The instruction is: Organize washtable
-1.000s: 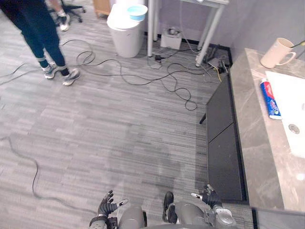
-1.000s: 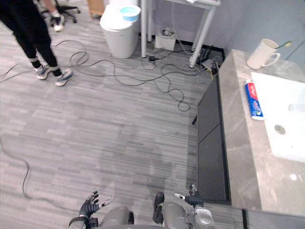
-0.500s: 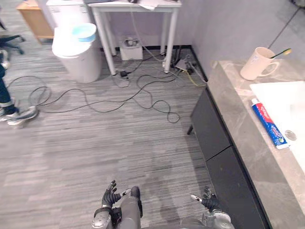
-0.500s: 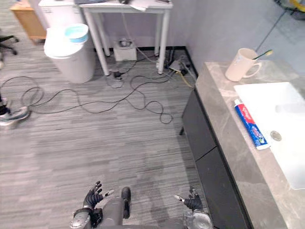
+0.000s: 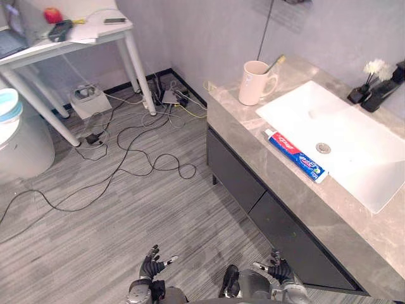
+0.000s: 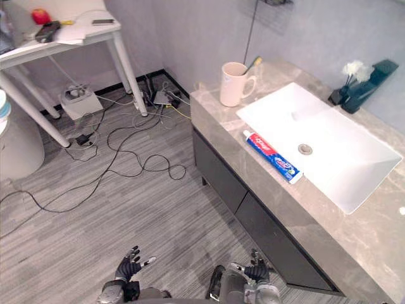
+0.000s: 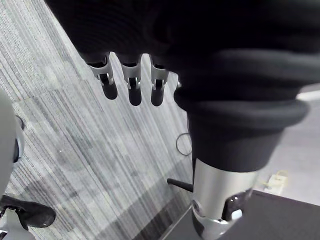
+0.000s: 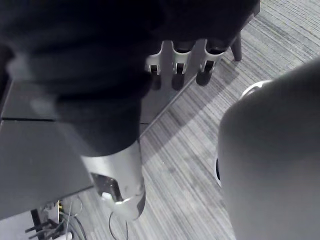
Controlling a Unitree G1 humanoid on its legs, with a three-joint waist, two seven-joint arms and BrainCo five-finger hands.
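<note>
Left eye view coverage is centred on a grey marble table that is set against the wall on the robot's right, with dark cabinet fronts beneath it. A white rectangular basin is sunk into the table, and a round drain is seen in its floor. A cream mug is stood upright on the marble near the table's far corner, just left of the basin, and a toothbrush is leaned inside it. A red, white and blue toothpaste tube is laid flat on the marble just beside the basin's near rim, its capped end turned toward the mug. At the wall side of the basin a small vase of white flowers and a dark faucet are placed close together. The left robot hand and the right robot hand are held low over the grey floor, well apart from everything on the table. In the wrist views the fingers of the left robot hand and the fingers of the right robot hand are shown straight and relaxed, with nothing held in either. Black cables are spread across the floor, and a white table is stood farther off to the left.
</note>
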